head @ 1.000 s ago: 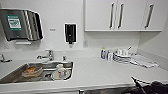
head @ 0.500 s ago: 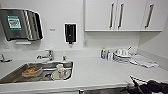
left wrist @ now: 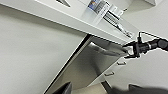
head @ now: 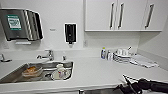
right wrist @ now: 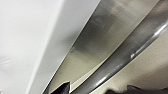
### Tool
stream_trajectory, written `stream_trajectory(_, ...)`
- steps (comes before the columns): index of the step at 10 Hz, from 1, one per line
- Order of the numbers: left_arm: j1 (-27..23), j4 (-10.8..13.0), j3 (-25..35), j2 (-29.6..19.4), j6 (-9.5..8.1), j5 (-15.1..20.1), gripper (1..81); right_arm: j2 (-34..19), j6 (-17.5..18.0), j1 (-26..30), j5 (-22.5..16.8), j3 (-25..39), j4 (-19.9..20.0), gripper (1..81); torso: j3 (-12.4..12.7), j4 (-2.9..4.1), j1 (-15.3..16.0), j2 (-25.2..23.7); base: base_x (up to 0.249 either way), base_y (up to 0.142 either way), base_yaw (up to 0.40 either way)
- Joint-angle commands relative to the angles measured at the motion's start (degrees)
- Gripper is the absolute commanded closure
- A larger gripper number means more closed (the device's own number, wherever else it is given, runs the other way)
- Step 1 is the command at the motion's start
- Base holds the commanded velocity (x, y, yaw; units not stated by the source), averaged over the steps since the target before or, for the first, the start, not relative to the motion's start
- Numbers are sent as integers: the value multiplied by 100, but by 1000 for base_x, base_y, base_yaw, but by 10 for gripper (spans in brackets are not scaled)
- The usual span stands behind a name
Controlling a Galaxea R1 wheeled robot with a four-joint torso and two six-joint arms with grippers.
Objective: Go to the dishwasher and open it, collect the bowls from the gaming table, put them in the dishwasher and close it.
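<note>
Your right gripper (left wrist: pixel 130 50) sits at the long steel bar handle (right wrist: pixel 130 53) of the stainless-steel-fronted dishwasher (left wrist: pixel 82 70), under the near edge of the white counter (head: pixel 100 72), right of the steel sink (head: pixel 37 72). The door stands tilted ajar. Whether the claw is clenched on the bar, you cannot tell. Risk: a loose hold slips off the smooth bar and the door swings back; pulling off-axis strains the hinge.

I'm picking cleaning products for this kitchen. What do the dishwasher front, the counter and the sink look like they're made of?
The dishwasher front looks like brushed stainless steel: grey, with soft streaky reflections, and a shiny bar handle. The counter looks like a smooth white laminate or solid surface, matte and seamless; which one is unclear. The sink appears to be stainless steel, grey and reflective.
</note>
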Motion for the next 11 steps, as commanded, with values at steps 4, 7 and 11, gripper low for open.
stream_trajectory(4,-410,120,95,-242,27,26,10,355,164,593,-218,-847,420,10,0,0,0,0,0,0,0)
stream_trajectory(7,-411,120,77,-172,27,44,10,232,181,523,-209,-856,455,10,-2,0,0,0,0,0,0)
stream_trajectory(11,-410,129,77,-146,27,44,10,171,313,330,-244,-917,543,10,-2,0,2,0,0,0,0)
